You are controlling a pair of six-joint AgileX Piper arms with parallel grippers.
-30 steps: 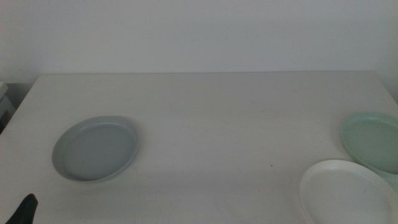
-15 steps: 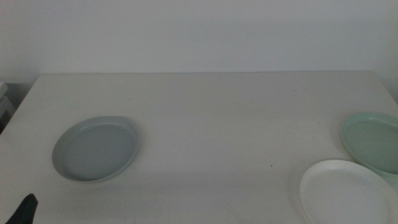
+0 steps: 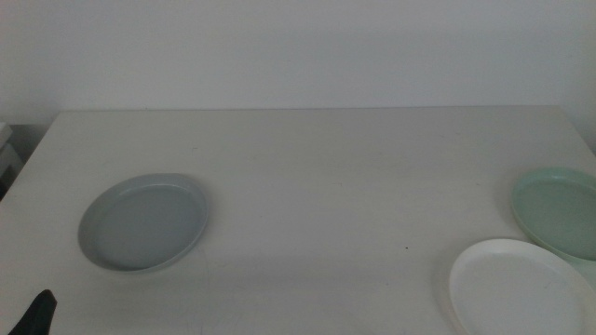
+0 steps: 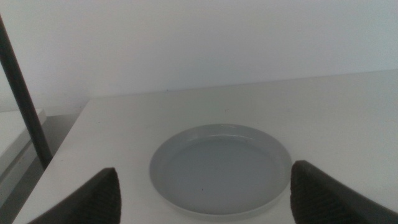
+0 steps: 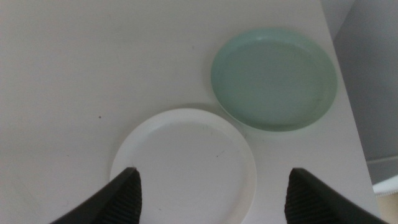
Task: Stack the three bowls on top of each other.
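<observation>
Nothing stacked yet. Left gripper (image 4: 202, 193) spread wide, hovering before grey-blue bowl (image 3: 142, 222) at table (image 3: 317, 167) left. Mint bowl (image 3: 559, 211) and white bowl (image 3: 520, 287) sit right, under wide-spread right gripper (image 5: 211, 193). Next, I'd guess: descend, grab a rim.

Bare lab: white table (image 3: 307, 177), blank wall (image 3: 298, 46)

A pale, off-white table (image 3: 307, 158) fills most of the scene, with a plain white wall (image 3: 298, 51) rising behind its far edge. A small dark speck (image 3: 406, 248) marks the tabletop toward the near right. Beyond the table's left edge stands a thin dark pole (image 4: 23, 99), beside a white ledge (image 4: 15, 134).
</observation>
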